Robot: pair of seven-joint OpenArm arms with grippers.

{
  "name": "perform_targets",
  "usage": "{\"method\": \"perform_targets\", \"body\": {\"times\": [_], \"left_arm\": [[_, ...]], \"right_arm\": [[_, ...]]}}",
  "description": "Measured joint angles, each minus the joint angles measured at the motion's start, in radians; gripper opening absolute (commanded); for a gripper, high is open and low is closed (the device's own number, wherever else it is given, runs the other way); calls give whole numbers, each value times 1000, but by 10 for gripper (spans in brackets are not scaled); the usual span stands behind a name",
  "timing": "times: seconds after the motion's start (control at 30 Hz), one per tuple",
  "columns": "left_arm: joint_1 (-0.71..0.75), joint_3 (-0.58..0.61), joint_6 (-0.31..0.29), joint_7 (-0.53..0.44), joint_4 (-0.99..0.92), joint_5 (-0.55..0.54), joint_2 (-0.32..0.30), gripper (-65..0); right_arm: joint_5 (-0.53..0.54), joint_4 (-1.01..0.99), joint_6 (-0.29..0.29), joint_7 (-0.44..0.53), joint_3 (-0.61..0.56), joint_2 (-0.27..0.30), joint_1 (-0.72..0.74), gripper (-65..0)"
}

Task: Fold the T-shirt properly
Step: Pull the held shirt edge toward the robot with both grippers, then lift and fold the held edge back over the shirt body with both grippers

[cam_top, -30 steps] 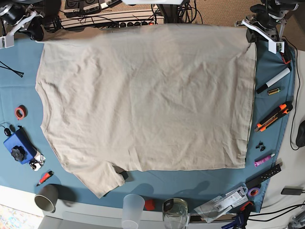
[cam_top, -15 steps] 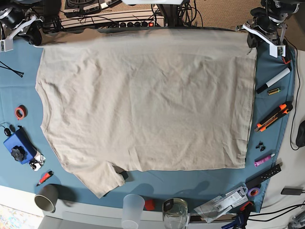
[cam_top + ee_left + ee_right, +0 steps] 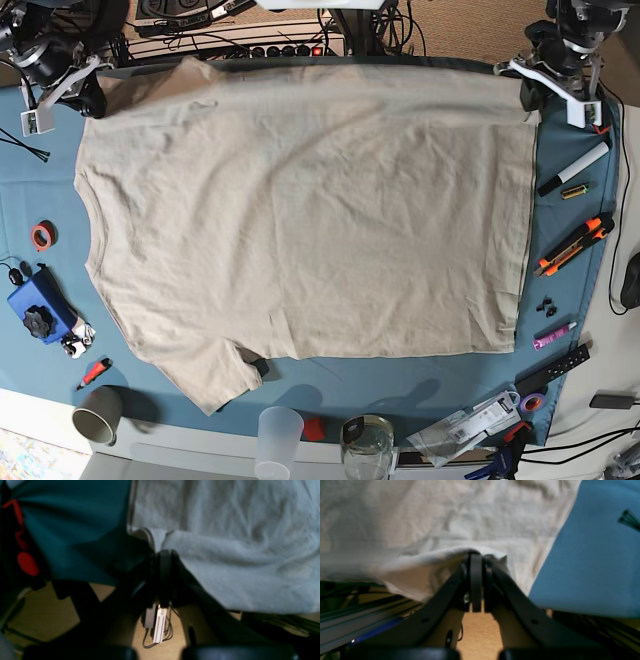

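The beige T-shirt (image 3: 300, 210) lies spread over the teal tablecloth (image 3: 400, 385), collar side at the left, hem at the right. My left gripper (image 3: 528, 96) sits at the far right corner, shut on the hem corner (image 3: 160, 540) of the T-shirt (image 3: 237, 555). At the far left, my right gripper (image 3: 92, 100) is shut on a pinched fold of the T-shirt (image 3: 432, 562) near the shoulder. A sleeve (image 3: 215, 375) sticks out at the near left, and another sleeve (image 3: 180, 78) shows at the far left edge.
A white marker (image 3: 573, 168), an orange utility knife (image 3: 575, 245) and a purple pen (image 3: 553, 336) lie along the right. Red tape (image 3: 42, 236) and a blue box (image 3: 40, 305) sit left. A grey cup (image 3: 97, 413), a clear cup (image 3: 278, 440) and a jar (image 3: 368, 445) line the near edge.
The shirt's far edge is still held up above the table, and the far left sleeve now shows. My right gripper moved nearer and rightward with the cloth; the left one shifted slightly.
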Motion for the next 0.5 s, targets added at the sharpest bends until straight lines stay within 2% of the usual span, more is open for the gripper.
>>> {"method": "perform_targets", "body": {"times": [0.07, 0.17, 0.27, 0.5], "left_arm": [[-21, 48, 10, -5, -5, 61, 0, -650], [-46, 119, 77, -42, -15, 137, 0, -650], [-59, 145, 108, -65, -15, 176, 0, -650], [-87, 144, 120, -89, -15, 220, 0, -650]], "right_arm": [[-3, 0, 0, 4, 0, 2, 8, -650], [-23, 0, 0, 10, 0, 2, 22, -650], [-37, 0, 0, 20, 0, 0, 49, -650], [-51, -42, 0, 46, 0, 0, 95, -650]]}}
